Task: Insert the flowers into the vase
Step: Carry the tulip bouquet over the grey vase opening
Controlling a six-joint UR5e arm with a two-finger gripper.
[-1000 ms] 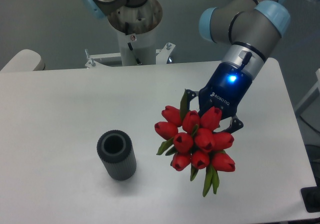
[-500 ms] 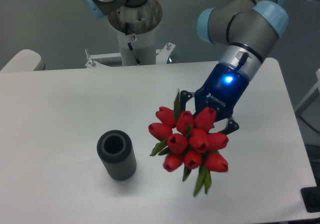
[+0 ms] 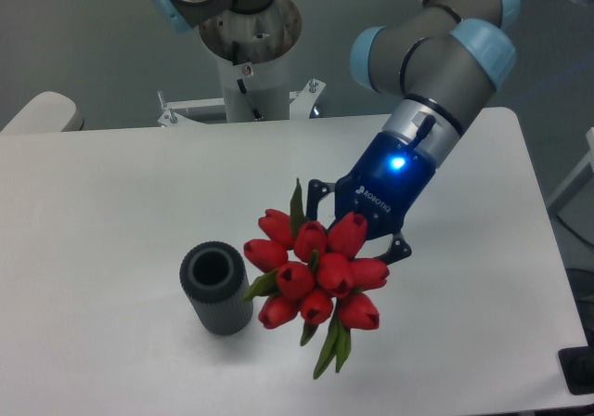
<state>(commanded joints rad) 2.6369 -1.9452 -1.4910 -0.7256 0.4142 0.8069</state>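
Note:
The flowers (image 3: 316,272), a bunch of red closed tulip buds with narrow green leaves, hang above the white table, facing the camera. My gripper (image 3: 357,223) sits right behind the buds and is shut on their stems; the bunch hides most of the fingers. The vase (image 3: 215,288), a dark grey ribbed cylinder with an open round mouth, stands upright on the table just left of the bunch. The leftmost bud and a leaf nearly reach the vase's right side.
The arm's base column (image 3: 249,54) rises behind the table's far edge. A pale rounded object (image 3: 42,114) sits off the table's back left corner. A dark item (image 3: 580,370) lies at the table's right front corner.
The gripper has carried the flowers left and slightly down, from the right-centre of the table to just beside the vase. The vase has not moved.

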